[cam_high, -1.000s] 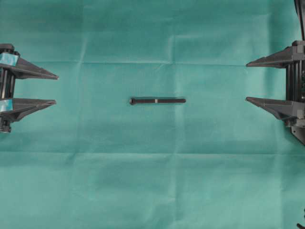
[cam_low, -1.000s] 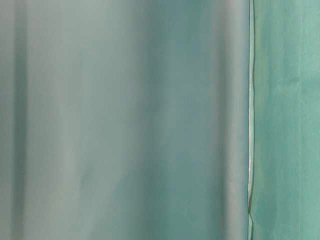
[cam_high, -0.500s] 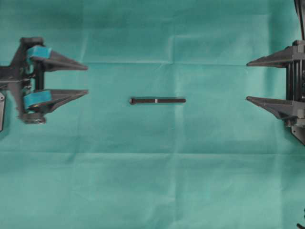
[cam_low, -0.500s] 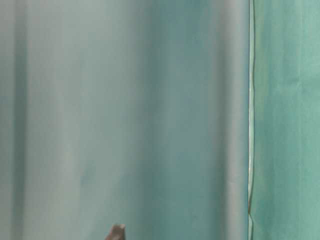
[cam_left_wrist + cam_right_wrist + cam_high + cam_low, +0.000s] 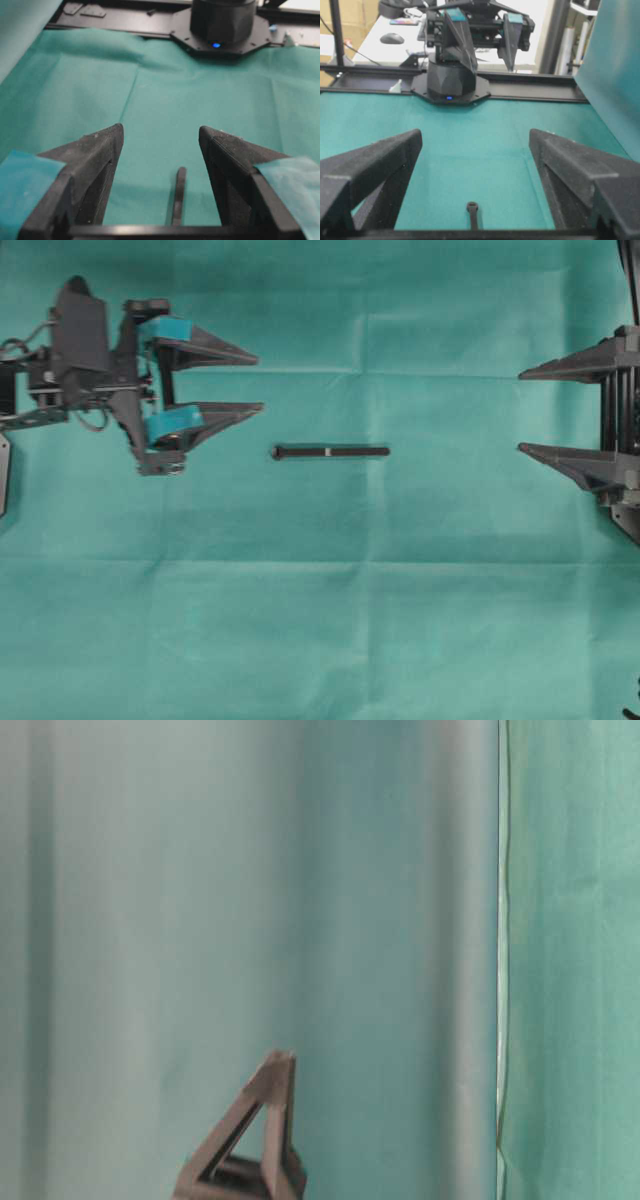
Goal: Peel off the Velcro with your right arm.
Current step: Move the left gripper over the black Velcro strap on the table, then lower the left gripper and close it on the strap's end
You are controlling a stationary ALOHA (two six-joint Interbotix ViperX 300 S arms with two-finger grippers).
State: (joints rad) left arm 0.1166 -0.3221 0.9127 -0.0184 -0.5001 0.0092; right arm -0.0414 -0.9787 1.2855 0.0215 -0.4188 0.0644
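A green cloth (image 5: 330, 620) covers the whole work surface, crossed by faint fold creases that divide it into rectangles. Near its middle lies the Velcro (image 5: 330, 452), a thin black strap stretched flat in a straight line from side to side, with a small pale mark about halfway along and a slightly rounded left end.

The left gripper (image 5: 255, 383), with teal pads on its black wedge fingers, sits up and to the left of the strap; its jaws are spread wide and hold nothing, and the lower fingertip is near the strap's left end but apart from it. From the left wrist camera the strap shows as a narrow dark strip on the cloth between the two fingers. The right gripper (image 5: 520, 411), all black, rests at the right edge of the overhead view, well apart from the strap, its jaws likewise wide apart and empty.

The table-level view is mostly filled by a hanging green drape (image 5: 400, 920), out of focus, with a dark triangular finger tip (image 5: 262, 1120) rising from the bottom edge, probably the left gripper's.

Past the far edge of the cloth, the right wrist camera shows a black rail, the base of the left arm (image 5: 451, 82) with a small blue light, and a pale desk with a computer mouse (image 5: 392, 38) behind it.
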